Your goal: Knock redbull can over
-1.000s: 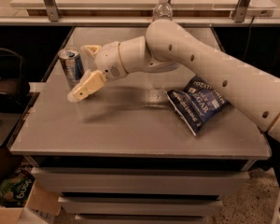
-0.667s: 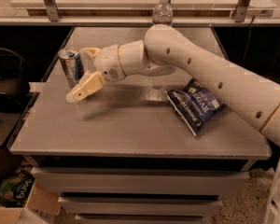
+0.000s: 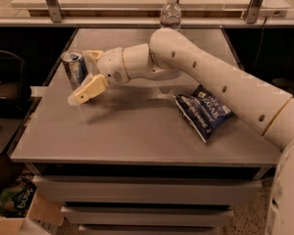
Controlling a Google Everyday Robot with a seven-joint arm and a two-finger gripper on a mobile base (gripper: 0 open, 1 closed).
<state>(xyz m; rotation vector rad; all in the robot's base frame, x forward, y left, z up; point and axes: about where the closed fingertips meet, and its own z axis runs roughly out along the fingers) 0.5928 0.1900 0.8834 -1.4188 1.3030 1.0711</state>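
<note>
The redbull can stands upright near the table's left edge, blue and silver with a silver top. My gripper is right next to it on its right side, with the arm reaching in from the right. The jaws are open. One cream finger points down-left in front of the can's base, and the other finger sits just behind the can's top. I cannot tell whether either finger touches the can.
A dark blue chip bag lies at the right of the grey table. A clear water bottle stands at the table's far edge behind my arm. A cardboard box sits on the floor at the lower left.
The arm has shifted only slightly. The gripper stays beside the can, which still stands upright in the same place.
</note>
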